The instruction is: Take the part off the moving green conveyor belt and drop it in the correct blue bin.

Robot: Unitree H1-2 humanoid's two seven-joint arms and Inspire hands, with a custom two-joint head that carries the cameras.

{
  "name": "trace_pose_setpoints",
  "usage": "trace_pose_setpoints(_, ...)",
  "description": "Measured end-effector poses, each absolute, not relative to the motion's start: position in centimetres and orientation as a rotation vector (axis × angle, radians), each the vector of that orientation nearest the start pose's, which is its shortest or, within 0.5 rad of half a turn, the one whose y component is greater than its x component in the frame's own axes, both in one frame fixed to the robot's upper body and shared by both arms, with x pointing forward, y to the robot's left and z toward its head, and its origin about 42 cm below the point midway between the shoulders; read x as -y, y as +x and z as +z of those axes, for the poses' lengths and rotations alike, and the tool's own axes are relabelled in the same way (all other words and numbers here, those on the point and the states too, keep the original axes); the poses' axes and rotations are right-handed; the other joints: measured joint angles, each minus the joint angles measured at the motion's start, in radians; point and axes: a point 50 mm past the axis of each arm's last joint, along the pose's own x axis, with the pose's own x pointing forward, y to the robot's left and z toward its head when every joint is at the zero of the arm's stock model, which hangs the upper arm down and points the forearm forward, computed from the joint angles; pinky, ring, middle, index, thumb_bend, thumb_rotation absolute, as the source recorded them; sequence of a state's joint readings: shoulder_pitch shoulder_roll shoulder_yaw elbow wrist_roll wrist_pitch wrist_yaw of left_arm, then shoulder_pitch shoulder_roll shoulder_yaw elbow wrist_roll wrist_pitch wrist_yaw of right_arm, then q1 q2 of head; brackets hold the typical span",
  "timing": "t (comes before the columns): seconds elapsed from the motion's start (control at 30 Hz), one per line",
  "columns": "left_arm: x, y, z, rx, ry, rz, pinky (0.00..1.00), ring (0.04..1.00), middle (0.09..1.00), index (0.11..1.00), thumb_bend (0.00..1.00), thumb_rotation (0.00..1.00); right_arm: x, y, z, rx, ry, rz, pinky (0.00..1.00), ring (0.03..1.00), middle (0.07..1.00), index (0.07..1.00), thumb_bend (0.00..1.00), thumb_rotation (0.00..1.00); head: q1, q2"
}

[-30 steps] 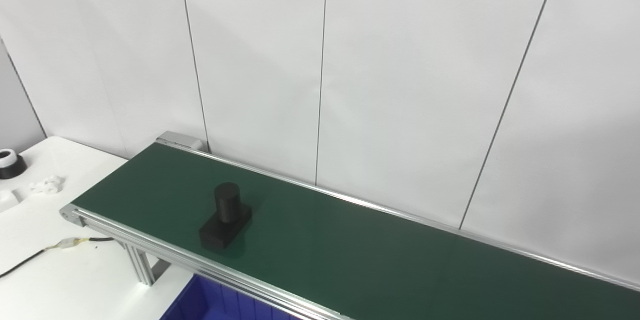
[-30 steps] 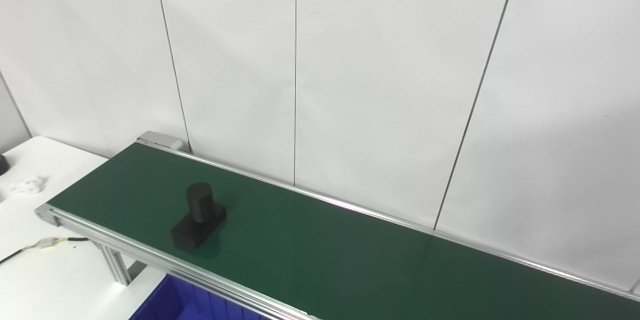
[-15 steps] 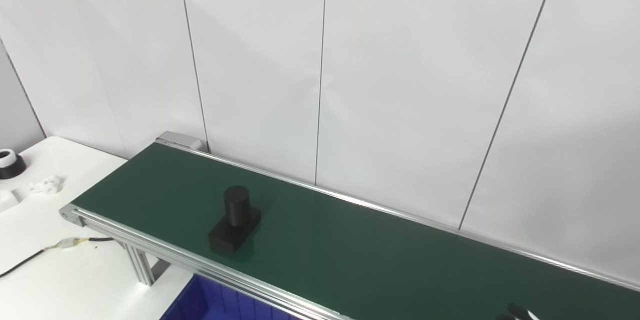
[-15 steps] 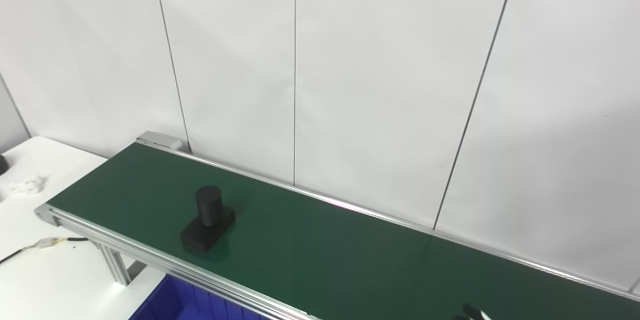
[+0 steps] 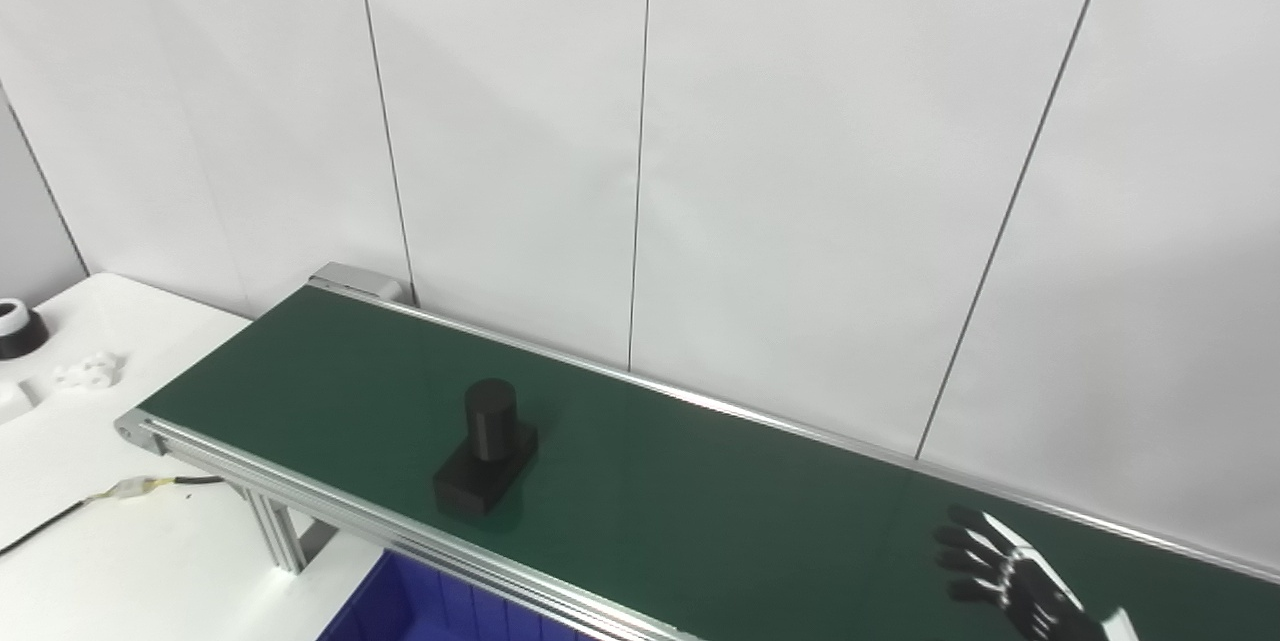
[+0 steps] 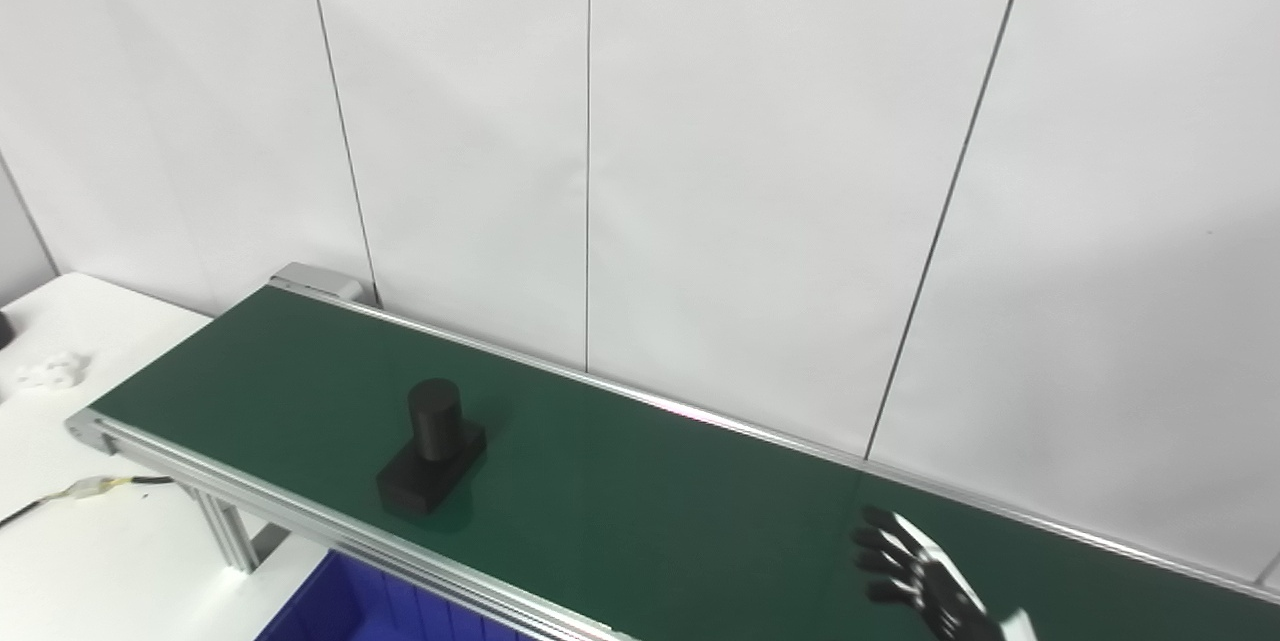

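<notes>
Part on belt, right hand at the ready

Part (image 5: 487, 458), black, a short upright cylinder on a flat rectangular base, stands on the green conveyor belt (image 5: 700, 511) toward its left end, nearer the front rail than the back one. Right hand (image 5: 1005, 576) shows at the lower right over the belt, fingers spread and empty, well apart from the part. Left hand is not in view.

Step in hand, as judged: reach and intercept. To do it well, the hand should aim for where the belt will carry the part rather than where it stands. Fingers and thumb should close around the cylinder, which offers the better hold; the low base gives little to grip. Coming in from above or the side, with fingers kept wide until they straddle the cylinder, avoids knocking it over (a tipped part may roll toward a rail).

Containers: one blue bin (image 5: 420, 611) shows below the front rail at the bottom edge. Only a corner of its ribbed inside is visible, and nothing can be seen in that corner. Other bins, if any, lie outside both views.
</notes>
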State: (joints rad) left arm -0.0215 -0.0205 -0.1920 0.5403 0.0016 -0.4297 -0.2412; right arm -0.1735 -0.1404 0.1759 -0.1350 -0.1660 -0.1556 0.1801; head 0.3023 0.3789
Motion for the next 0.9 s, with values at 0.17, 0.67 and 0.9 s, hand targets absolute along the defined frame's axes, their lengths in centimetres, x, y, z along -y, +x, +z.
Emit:
trace_pose_setpoints(0.17, -14.2, 24.9, -1.2, -0.087, -0.033, -0.442, 0.75, 0.772, 0.808, 0.809, 1.00, 0.11, 17.1, 32.7, 18.4, 0.425, -0.375, 0.407, 0.70, 0.771, 0.803, 0.845, 0.63, 0.43, -0.015, 0.003)
trace_pose_setpoints(0.67, -14.7, 25.0, -1.0, -0.079, -0.026, -0.440, 0.76, 0.780, 0.810, 0.816, 1.00, 0.11, 14.2, 36.3, 16.6, 0.337, -0.439, 0.468, 0.76, 0.824, 0.836, 0.872, 0.64, 0.42, -0.089, 0.023)
trace_pose_setpoints(0.9, -15.3, 25.0, -0.7, -0.067, -0.014, -0.439, 0.74, 0.777, 0.808, 0.819, 1.00, 0.12, 12.6, 37.2, 15.4, 0.288, -0.466, 0.484, 0.75, 0.836, 0.842, 0.876, 0.65, 0.43, -0.127, 0.031)
